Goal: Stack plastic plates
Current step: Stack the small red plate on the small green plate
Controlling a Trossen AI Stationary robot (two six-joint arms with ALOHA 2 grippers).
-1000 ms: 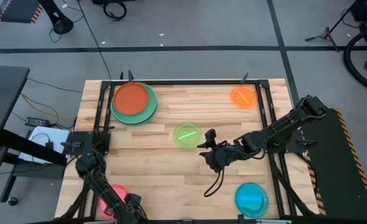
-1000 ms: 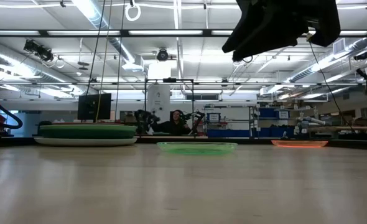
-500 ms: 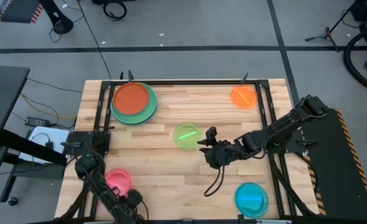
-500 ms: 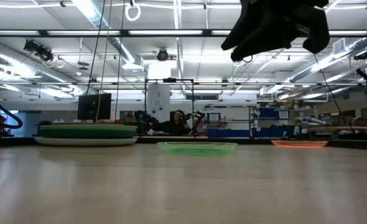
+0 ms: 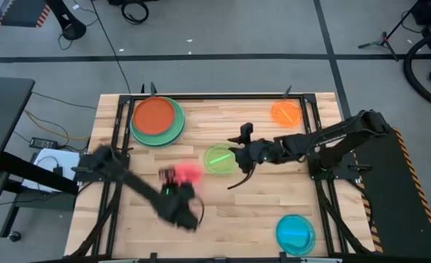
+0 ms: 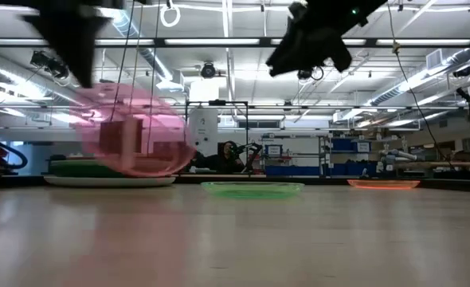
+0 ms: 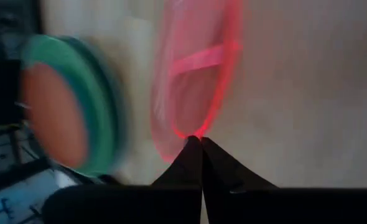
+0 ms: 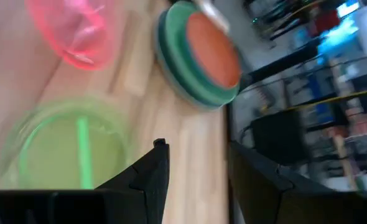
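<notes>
The small translucent pink plate (image 5: 188, 171) is in the air over the table's middle, blurred and tilted (image 6: 131, 131). My left gripper (image 5: 174, 176) is shut on it (image 7: 196, 138). The lime plate (image 5: 220, 158) lies flat on the table (image 8: 65, 152). My right gripper (image 5: 239, 150) hovers open just to its right, above the table (image 8: 196, 163). A stack of large plates with the red-orange one on top (image 5: 157, 120) sits at the far left. The orange plate (image 5: 286, 113) lies far right and the cyan plate (image 5: 295, 234) near right. My left gripper pinches the pink plate by its rim (image 7: 195, 130), with the two fingers closed together on the edge. The plate is lifted clear of the table and stands tilted, nearly on edge, hanging below the gripper in the low view.
The dark frame rails (image 5: 116, 139) run along the table's left and right sides. Bare wood (image 5: 230, 212) lies between the lime plate and the near edge. A cable loop (image 5: 239, 175) dangles from the right arm.
My left arm has swung fast from the near left corner up and toward the table's middle, carrying the pink plate off the table and tipping it on edge. My right gripper has moved toward the far edge, beside the lime plate.
</notes>
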